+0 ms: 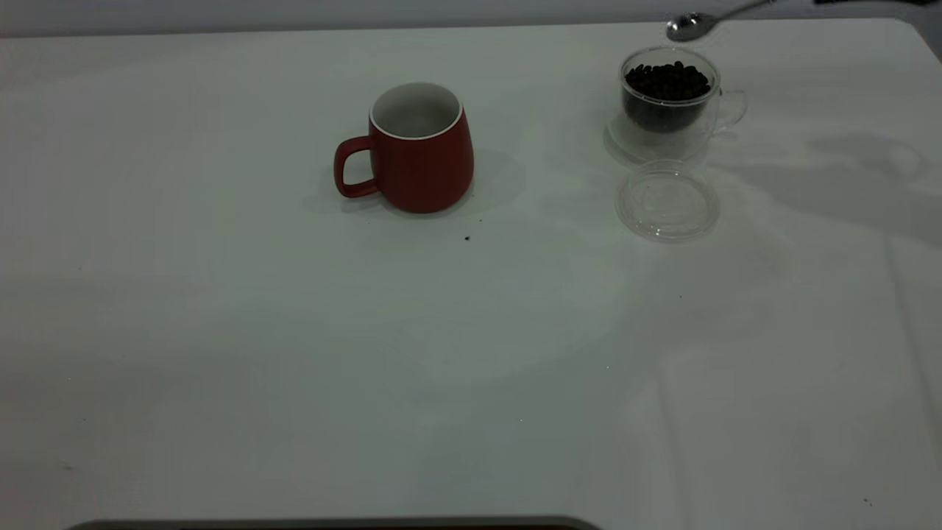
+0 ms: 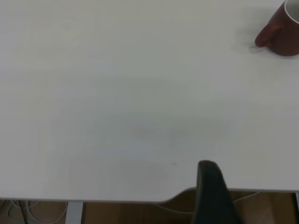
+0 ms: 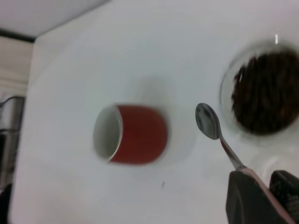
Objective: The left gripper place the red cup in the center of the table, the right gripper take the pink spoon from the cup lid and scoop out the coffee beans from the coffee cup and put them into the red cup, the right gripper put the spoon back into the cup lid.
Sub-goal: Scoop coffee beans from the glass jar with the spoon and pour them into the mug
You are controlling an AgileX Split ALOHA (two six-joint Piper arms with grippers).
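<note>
Much of the rig is cut off. In the exterior view neither arm body shows; only the spoon (image 1: pixel 692 26) reaches in at the far right corner, its handle running off toward the top right edge, so whatever holds it is out of that view. The right wrist view fills this in: the right gripper (image 3: pixel 261 196) is clamped on the spoon's handle, with the dark fingers (image 3: pixel 247 200) only partly in view at the edge. The spoon's long axis slants from the gripper out to the bowl, which points toward the gap between the two cups and hangs just beside the rim of the coffee cup (image 1: pixel 668 99). The bowl looks bare and shiny; it carries no beans.

The left gripper (image 2: pixel 212 193) shows only as one dark finger over the edge of the surface (image 1: pixel 221 331), but it is open. It is well apart from the red cup (image 1: pixel 419 147).

The red cup stands upright near the middle of the surface, handle pointing to the exterior view's left, its white inside looking empty. The clear coffee cup, filled with dark coffee beans (image 1: pixel 668 81), stands far right, with the clear lid (image 1: pixel 667 200) lying flat just in front of it. A small dark speck (image 1: pixel 467 238) lies near the red cup's base.
</note>
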